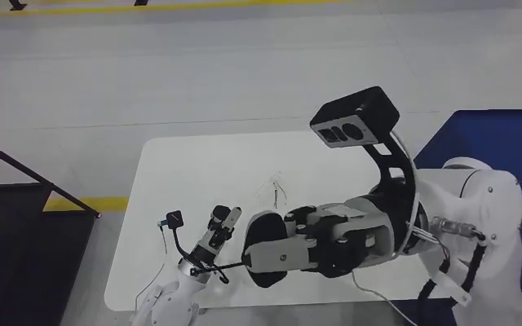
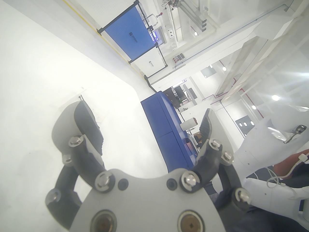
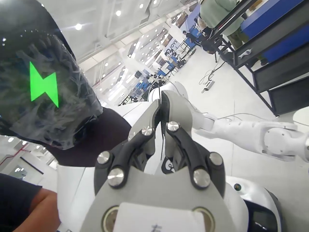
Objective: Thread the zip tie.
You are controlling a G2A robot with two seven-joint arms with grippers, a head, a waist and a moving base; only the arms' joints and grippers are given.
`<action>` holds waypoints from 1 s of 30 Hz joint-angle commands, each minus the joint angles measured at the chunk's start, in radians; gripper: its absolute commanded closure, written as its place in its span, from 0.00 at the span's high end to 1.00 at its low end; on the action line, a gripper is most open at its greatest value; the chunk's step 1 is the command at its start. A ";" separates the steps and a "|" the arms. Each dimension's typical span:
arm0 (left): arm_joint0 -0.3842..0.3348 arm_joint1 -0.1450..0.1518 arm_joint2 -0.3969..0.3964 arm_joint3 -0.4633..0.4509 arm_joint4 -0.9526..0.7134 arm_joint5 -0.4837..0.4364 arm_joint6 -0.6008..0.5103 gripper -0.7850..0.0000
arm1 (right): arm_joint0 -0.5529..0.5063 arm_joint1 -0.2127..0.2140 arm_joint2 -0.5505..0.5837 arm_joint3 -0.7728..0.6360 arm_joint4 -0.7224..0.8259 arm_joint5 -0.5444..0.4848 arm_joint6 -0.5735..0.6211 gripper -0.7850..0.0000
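A few thin zip ties (image 1: 277, 189) lie loose near the middle of the white table (image 1: 204, 163). My left gripper (image 1: 227, 213) hovers well above the table's near left part, open and holding nothing (image 2: 144, 112). One thin black tie end (image 2: 80, 97) shows on the table well beyond one of its fingertips. My right gripper (image 3: 161, 95) is raised and points left across the robot's front, shut on a thin black zip tie (image 3: 162, 146) that runs straight between its pads and sticks out a little beyond the tips. The right arm (image 1: 326, 244) crosses the table's right edge.
A blue cabinet (image 1: 481, 138) stands just off the table's right side (image 2: 164, 121). A dark metal frame (image 1: 41, 183) slants past the table's left side. The far half of the table is bare white surface.
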 commanded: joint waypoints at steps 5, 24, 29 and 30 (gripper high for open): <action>0.000 0.000 0.000 0.000 0.000 0.000 0.000 1.00 | -0.055 0.017 0.100 0.228 -0.033 0.020 0.050 0.00; 0.000 0.000 0.000 0.000 0.000 0.000 0.000 1.00 | -0.162 0.079 0.201 1.012 -0.198 0.050 0.552 0.00; 0.000 0.000 0.000 0.000 0.000 0.000 0.000 1.00 | -0.162 0.079 0.201 1.012 -0.198 0.050 0.552 0.00; 0.000 0.000 0.000 0.000 0.000 0.000 0.000 1.00 | -0.162 0.079 0.201 1.012 -0.198 0.050 0.552 0.00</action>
